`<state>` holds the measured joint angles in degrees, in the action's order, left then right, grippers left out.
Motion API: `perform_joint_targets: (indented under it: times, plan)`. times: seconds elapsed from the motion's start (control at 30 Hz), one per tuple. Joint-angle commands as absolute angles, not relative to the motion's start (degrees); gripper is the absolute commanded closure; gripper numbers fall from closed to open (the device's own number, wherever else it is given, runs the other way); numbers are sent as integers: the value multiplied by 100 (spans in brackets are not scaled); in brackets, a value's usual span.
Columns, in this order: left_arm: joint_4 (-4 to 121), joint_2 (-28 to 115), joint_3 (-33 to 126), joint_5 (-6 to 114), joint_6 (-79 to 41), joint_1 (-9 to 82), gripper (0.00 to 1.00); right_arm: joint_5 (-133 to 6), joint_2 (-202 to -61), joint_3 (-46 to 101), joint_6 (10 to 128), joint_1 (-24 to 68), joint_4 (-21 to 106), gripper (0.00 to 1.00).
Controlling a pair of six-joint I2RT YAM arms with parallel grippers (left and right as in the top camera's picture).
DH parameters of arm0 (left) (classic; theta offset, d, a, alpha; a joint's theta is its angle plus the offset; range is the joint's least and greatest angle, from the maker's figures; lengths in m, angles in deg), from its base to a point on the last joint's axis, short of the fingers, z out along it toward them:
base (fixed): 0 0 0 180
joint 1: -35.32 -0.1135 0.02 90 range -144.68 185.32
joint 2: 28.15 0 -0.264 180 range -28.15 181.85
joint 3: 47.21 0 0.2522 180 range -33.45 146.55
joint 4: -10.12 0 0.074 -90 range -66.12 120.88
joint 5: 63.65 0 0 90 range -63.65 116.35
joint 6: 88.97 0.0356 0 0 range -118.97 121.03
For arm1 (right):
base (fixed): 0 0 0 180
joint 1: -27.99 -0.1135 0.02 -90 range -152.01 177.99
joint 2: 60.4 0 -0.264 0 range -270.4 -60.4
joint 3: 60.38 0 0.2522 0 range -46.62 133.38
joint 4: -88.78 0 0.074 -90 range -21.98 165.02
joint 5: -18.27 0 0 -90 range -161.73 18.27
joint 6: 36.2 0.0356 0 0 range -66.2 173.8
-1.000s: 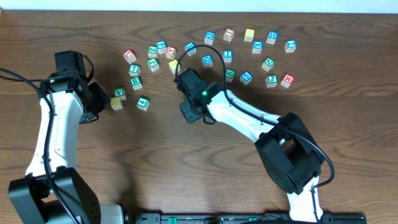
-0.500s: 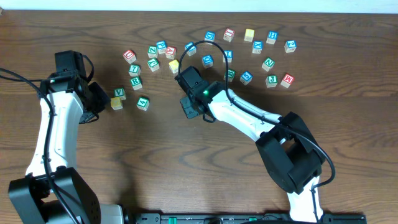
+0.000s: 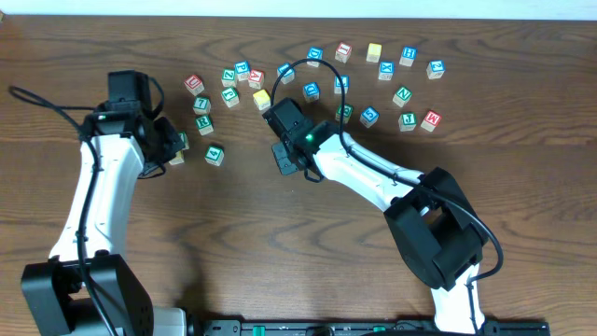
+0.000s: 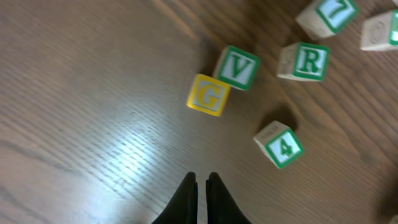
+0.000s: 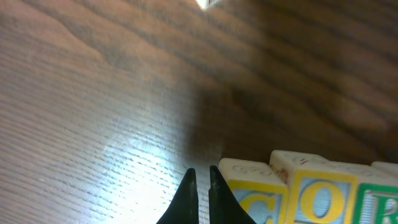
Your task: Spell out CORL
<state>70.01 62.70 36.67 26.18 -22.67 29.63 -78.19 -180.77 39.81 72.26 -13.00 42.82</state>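
Just beside the closed right pincer [image 5: 201, 172] lie C block [image 5: 252, 198] and O block [image 5: 320, 196].

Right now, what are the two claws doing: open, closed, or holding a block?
Left gripper: closed, holding nothing.
Right gripper: closed, holding nothing.

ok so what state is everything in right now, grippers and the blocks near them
left gripper: shut, holding nothing
right gripper: shut, holding nothing, next to C block
C block: on the table, touching O block
O block: between C block and green-edged block
green-edged block: in the row, letter cut off
R block: loose, letter up
G block: loose, letter up, against a V block
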Motion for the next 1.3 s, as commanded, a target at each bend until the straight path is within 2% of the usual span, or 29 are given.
perform_joint_targets:
  times: [0.0,0.63,1.27]
  plan:
    - [6962,6165,3689,2588,-2217,3151,93,-7906,-17896,4357,7309,-1182,4288,97]
    - [6514,6712,3689,2586,-2654,4372,93,-7779,-17881,4395,7549,-553,4059,95]
    - [6212,7090,3689,2588,-2778,4753,92,-7705,-18294,4154,7670,-548,4328,98]
